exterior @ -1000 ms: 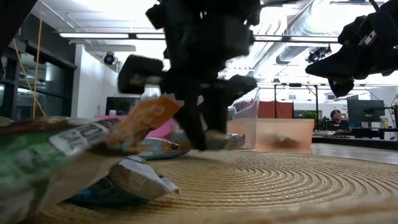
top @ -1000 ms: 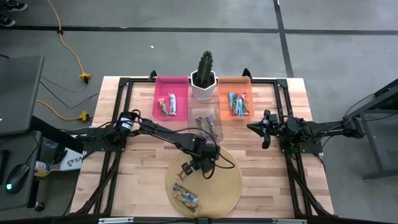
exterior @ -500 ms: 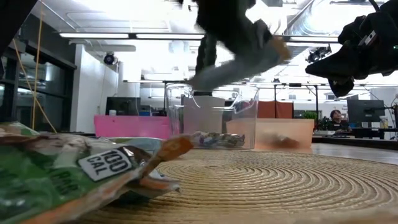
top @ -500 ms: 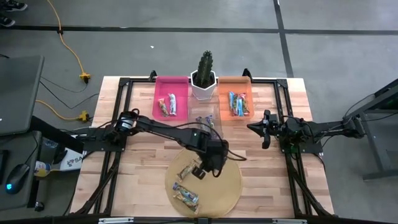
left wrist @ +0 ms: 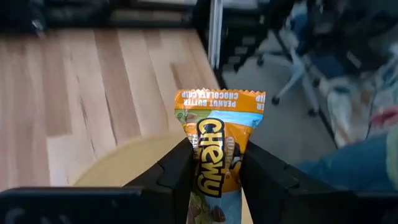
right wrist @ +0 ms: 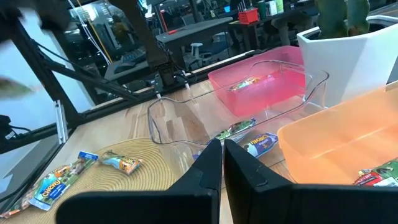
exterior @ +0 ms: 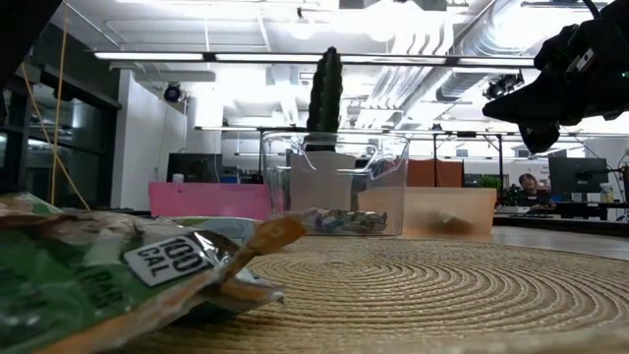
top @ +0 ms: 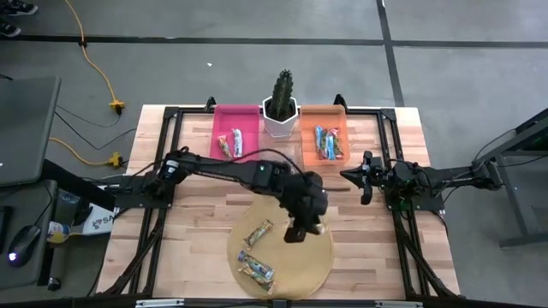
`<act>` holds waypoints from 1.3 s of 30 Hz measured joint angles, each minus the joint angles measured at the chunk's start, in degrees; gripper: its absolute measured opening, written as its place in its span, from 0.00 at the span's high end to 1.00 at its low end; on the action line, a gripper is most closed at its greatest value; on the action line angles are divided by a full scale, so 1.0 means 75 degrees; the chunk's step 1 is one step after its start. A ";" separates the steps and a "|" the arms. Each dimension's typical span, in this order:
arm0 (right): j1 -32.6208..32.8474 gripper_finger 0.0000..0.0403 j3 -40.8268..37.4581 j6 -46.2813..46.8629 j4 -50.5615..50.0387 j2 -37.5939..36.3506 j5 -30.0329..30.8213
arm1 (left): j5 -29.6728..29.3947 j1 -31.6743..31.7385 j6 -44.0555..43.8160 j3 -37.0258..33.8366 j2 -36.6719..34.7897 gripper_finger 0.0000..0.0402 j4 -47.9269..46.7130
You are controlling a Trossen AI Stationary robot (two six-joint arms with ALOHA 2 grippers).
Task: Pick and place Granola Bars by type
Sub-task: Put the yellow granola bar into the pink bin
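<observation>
Left pincer point(left wrist: 214, 171), above the round woven mat point(top: 317, 265), grips an orange-wrapped granola bar point(left wrist: 217, 137) between its fingers; right pincer point(right wrist: 222, 163) waits closed, well apart.

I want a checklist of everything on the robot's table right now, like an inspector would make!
Surface: wooden table with a round woven mat.
Job's things: one orange-wrapped granola bar held up; three bars on the mat; more in the pink bin, clear bin and orange bin.
Clutter: cactus in a white pot between the pink and orange bins.
Grippers: left gripper over the mat, shut on the orange-wrapped granola bar; right gripper shut, waiting beside the orange bin.
Cables: yellow cord on the floor.
Surroundings: grey floor, desks beyond the table.
</observation>
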 joint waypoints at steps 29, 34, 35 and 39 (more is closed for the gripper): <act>0.0000 1.00 0.0000 0.0005 -0.0019 0.0003 -0.0002 | -0.2951 0.2680 -0.0311 0.0847 -0.3120 0.71 -0.2033; 0.0002 1.00 -0.0002 0.0010 -0.0003 0.0009 0.0000 | -0.4787 0.2766 -0.0286 0.0845 -0.3646 0.71 -0.2679; 0.0000 1.00 -0.0001 -0.0001 -0.0005 0.0009 0.0000 | -0.5159 0.2767 -0.0345 0.0845 -0.3729 0.71 -0.2891; 0.0002 1.00 -0.0002 0.0007 -0.0006 0.0012 0.0000 | -0.6475 0.2764 -0.0507 0.0842 -0.3899 0.71 -0.3344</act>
